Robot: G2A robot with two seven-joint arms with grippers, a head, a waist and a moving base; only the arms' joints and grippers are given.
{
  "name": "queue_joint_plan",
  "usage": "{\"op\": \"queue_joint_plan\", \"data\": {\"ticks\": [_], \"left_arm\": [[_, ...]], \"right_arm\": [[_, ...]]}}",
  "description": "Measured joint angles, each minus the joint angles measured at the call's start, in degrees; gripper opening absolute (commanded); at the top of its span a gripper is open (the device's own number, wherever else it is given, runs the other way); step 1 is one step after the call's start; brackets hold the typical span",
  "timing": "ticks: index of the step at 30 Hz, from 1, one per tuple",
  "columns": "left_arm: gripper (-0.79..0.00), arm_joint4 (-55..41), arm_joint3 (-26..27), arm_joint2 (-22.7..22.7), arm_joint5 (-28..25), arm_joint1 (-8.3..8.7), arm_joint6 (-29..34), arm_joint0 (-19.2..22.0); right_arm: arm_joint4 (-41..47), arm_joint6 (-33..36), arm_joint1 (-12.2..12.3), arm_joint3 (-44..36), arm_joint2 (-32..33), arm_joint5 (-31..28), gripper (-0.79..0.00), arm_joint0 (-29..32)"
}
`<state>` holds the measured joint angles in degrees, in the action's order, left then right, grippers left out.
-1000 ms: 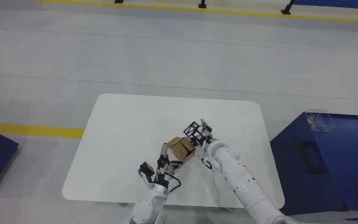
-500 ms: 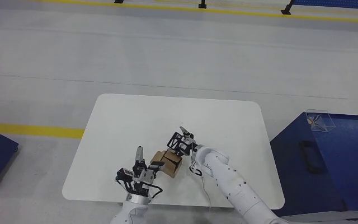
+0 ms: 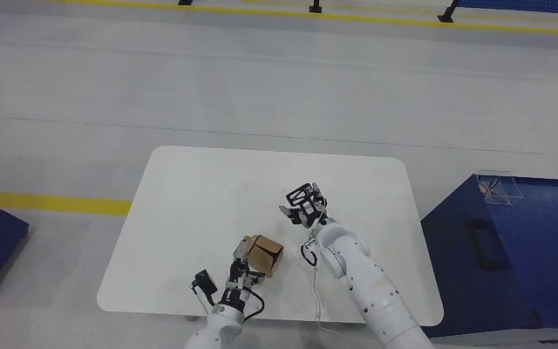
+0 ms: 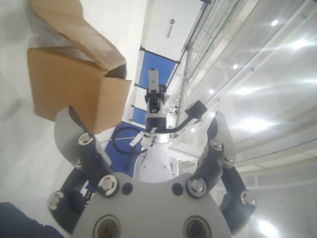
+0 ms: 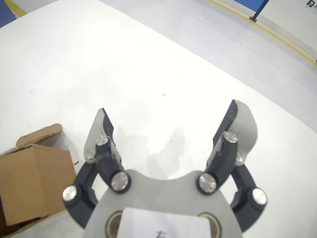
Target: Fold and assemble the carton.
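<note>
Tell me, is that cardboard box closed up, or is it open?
Open. The carton sits on the table, but one flap juts out at an angle, with a dark gap under its edge.

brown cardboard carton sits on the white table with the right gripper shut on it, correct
No: the right gripper is open, clear of the brown cardboard carton, as the right wrist view shows. The carton does sit on the white table.

A logo with a line of lettering is showing on the white wall panel (image 4: 173,13). Part of a similar logo is showing on the white board (image 5: 292,1). A white label (image 5: 161,224) on the grey wrist plate (image 5: 161,189) is bearing a cut-off black character.
</note>
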<state>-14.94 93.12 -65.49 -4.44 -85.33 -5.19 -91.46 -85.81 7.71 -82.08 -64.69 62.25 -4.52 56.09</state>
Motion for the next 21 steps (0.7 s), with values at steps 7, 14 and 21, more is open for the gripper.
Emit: {"op": "queue_joint_plan", "data": {"ticks": [7,14,21], "left_arm": [[0.0,-0.4,-7.9,4.4,-2.4,-1.41,-3.0,6.0],[0.0,-5.4,-15.2,7.2,-8.6,-2.97,-1.9,11.6],[0.0,-5.0,-10.0,4.3,-8.0,-2.04,-0.3,6.5]], "right_arm": [[0.0,0.0,0.0,0.0,0.0,0.0,0.0,0.0],[0.0,0.0,0.0,0.0,0.0,0.0,0.0,0.0],[-4.3,-3.4,0.9,-5.5,0.5,-1.1,0.0,3.3]]}}
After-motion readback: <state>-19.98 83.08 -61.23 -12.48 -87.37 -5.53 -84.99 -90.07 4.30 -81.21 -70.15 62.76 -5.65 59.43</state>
